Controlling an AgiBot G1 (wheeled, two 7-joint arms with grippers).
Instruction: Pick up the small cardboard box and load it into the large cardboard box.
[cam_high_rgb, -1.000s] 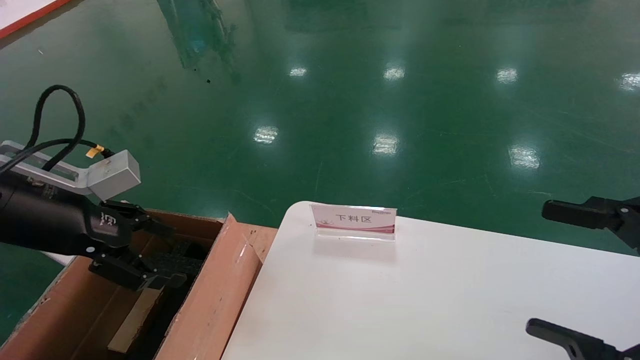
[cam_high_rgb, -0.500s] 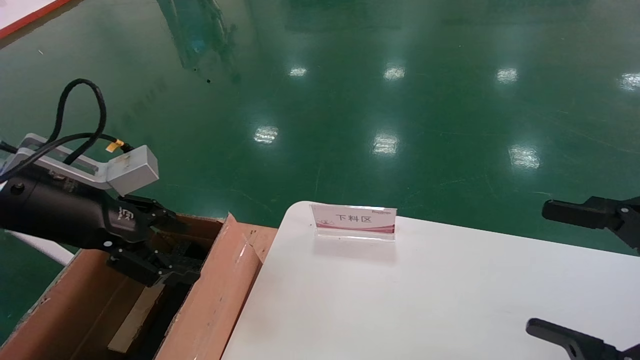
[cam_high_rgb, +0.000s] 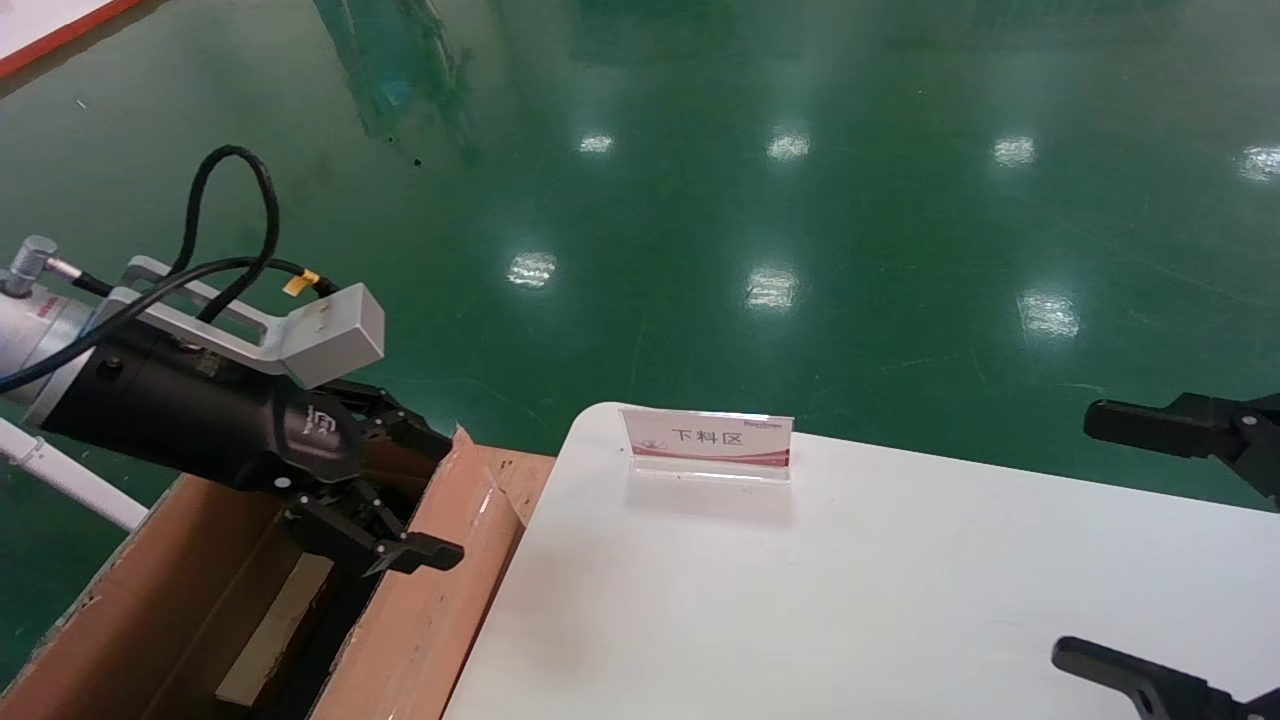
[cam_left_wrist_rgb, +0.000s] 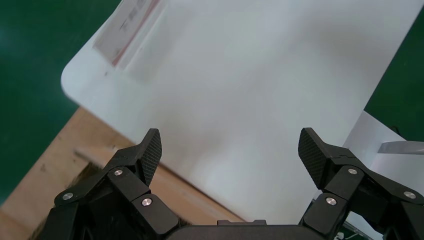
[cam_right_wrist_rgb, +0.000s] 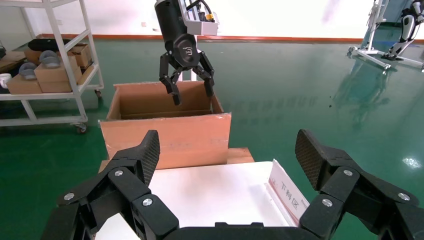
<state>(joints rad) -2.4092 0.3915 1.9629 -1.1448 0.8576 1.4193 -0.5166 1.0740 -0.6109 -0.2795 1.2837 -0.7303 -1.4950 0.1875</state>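
Since a second ago the left hand (cam_high_rgb: 405, 500) has risen out of the large cardboard box (cam_high_rgb: 200, 560) and swung toward the tabletop (cam_high_rgb: 850, 600); it now hangs over the box's near flap with its fingers spread wide and nothing between them; the left wrist view confirms this, both pads (cam_left_wrist_rgb: 150, 152) apart with only white tabletop and a strip of cardboard beyond them. Inside the open carton, below the hand, a lighter brown slab (cam_high_rgb: 275, 630) lies against dark padding; this may be the small cardboard box already loaded, though too little of it shows to be sure; no small box sits on the tabletop in any view. Such a carton would likely be light and stiff, with slightly slick taped faces, so a grip across two opposite side walls near the middle should hold best; squeezing hard could dent the corrugation. The left arm reaches in from the robot's left, wrist pitched downward, cable looping above it. Farther out, a small sign stand (cam_high_rgb: 708, 442) sits at the tabletop's far edge. The right hand (cam_right_wrist_rgb: 227, 165) waits over the right side of the tabletop, fingers wide apart and empty.
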